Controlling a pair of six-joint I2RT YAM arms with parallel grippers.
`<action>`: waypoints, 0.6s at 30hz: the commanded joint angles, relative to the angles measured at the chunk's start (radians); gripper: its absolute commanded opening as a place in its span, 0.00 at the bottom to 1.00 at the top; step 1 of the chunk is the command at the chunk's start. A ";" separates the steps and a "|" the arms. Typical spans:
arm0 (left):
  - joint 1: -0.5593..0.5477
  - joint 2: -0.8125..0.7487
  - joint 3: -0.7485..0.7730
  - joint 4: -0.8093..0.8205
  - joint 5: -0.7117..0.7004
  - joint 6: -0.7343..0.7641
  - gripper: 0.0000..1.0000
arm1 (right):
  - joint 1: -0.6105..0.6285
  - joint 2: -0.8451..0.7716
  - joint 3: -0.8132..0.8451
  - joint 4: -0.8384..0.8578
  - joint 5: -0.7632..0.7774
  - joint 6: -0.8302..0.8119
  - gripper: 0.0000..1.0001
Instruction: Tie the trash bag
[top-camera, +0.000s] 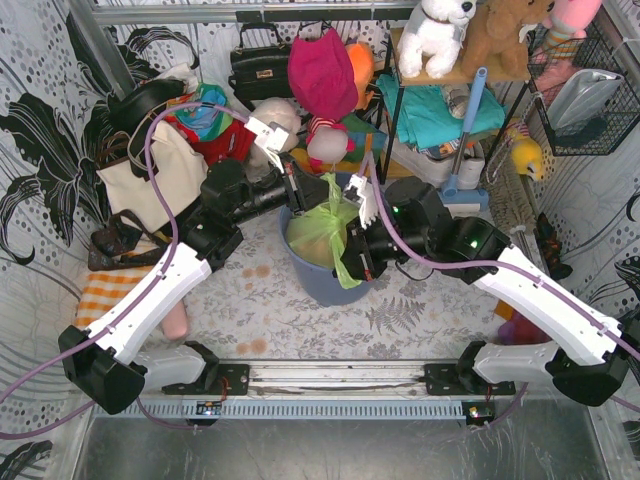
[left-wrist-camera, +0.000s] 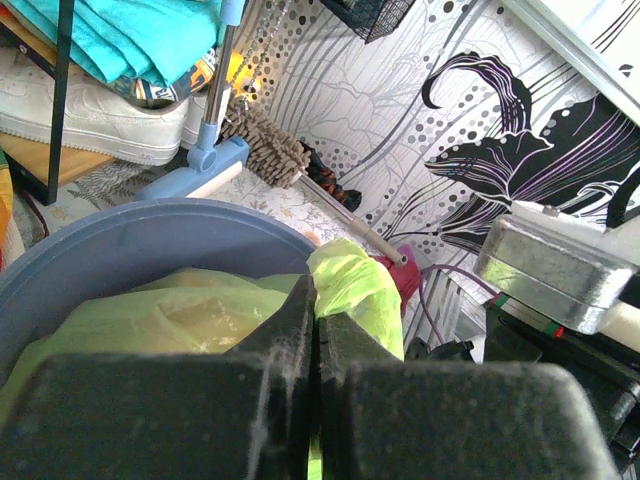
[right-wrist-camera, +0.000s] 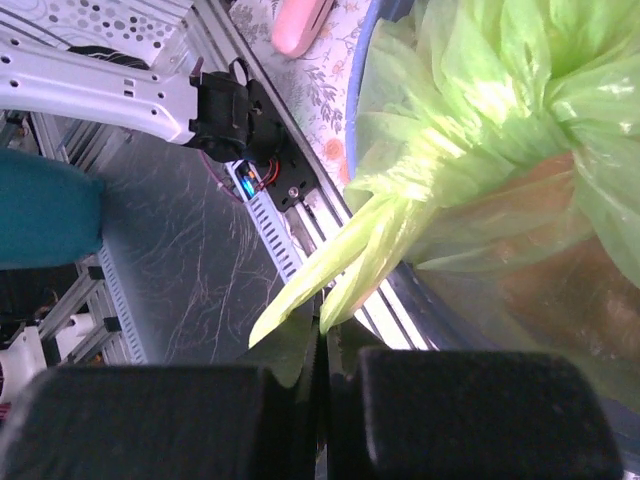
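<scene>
Green plastic: bag (top-camera: 315, 235) sitting inside bin (top-camera: 310, 285), between the two arms; brownish filling seen through the film.
Left gripper (left-wrist-camera: 318, 335): clenched on one ear (left-wrist-camera: 345, 285) of the bag mouth, just above the bin rim; thin film pinched between the fingers.
Right gripper (right-wrist-camera: 320, 335): clenched on the other ear (right-wrist-camera: 330, 265), at the near side of the bin; ear drawn out into a narrow strip from the bunched neck.
Bag mouth: gathered toward the middle, the two ears already crossed in a bunched first knot.
Step in hand: probably the start of the knot, with both ears held and stretched away from each other.
Next move: likely pulling the two ears apart to tighten the knot; firm grip needed on both sides, because of thin, slippery film, easy to tear.
Care: pulling mostly sideways and not upward, otherwise risk of lifting the light bag out of the bin.
Hidden: full length of the left ear, covered by the fingers in the wrist view.
</scene>
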 joint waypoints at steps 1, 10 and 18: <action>0.000 0.010 0.019 0.039 -0.034 0.029 0.07 | 0.001 -0.020 -0.014 0.017 -0.068 -0.015 0.00; 0.000 0.076 0.130 -0.057 -0.270 0.143 0.07 | -0.001 -0.031 -0.090 0.122 -0.230 -0.014 0.00; 0.002 0.195 0.257 -0.070 -0.458 0.210 0.07 | -0.001 -0.067 -0.155 0.268 -0.428 0.005 0.00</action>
